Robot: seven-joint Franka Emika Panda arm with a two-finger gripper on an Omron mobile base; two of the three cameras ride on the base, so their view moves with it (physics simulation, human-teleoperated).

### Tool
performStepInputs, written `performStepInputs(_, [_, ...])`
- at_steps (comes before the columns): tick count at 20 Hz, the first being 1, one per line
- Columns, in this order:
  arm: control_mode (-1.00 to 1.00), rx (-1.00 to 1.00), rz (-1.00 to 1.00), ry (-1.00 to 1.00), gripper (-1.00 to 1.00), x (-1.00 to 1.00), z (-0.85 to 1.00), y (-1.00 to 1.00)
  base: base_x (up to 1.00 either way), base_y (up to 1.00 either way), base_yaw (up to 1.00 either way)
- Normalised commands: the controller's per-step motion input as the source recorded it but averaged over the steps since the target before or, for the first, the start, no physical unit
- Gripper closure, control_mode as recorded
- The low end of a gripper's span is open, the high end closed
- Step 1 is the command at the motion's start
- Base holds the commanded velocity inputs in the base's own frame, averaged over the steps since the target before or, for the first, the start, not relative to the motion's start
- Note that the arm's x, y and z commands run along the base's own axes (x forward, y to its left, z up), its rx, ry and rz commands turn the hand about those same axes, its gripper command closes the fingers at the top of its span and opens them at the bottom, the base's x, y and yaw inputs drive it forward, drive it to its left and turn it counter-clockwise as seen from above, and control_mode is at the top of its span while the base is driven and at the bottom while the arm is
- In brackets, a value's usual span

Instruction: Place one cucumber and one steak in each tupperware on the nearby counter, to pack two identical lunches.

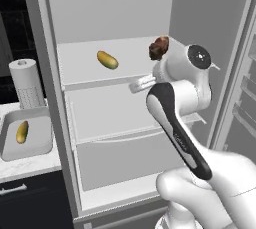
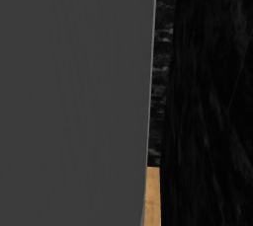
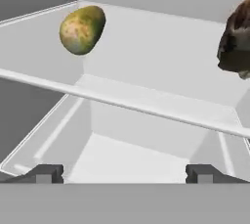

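A yellow-green cucumber lies on the upper shelf of the open fridge, and a lumpy dark brown steak sits to its right on the same shelf. My gripper hangs just in front of and a little below that shelf's front edge, open and holding nothing. In the hand view the cucumber is at upper left and the steak at the right edge, both beyond my open gripper. At the left, a light-grey tupperware on the white counter holds another cucumber.
A paper towel roll stands behind the tupperware. The fridge has a lower shelf and a drawer below, and its open door is on the right. A flat grey panel blocks most of the right base view.
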Motion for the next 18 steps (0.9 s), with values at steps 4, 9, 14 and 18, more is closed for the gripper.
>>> performStepInputs(4, [-1.00, 0.11, 0.08, -0.10, -1.00, 0.72, 1.00, 0.45, 0.00, 0.00, 0.00])
performStepInputs(9, [-1.00, 0.05, 0.00, 0.10, -1.00, 0.92, 0.96, 0.84, 0.00, 0.00, 0.00])
performStepInputs(14, [-1.00, 0.00, 0.01, 0.23, -1.00, 0.44, 0.08, 0.54, 0.00, 0.00, 0.00])
performStepInputs(18, [-1.00, 0.00, 0.00, 0.01, -1.00, 0.32, -0.44, 0.08, 0.00, 0.00, 0.00])
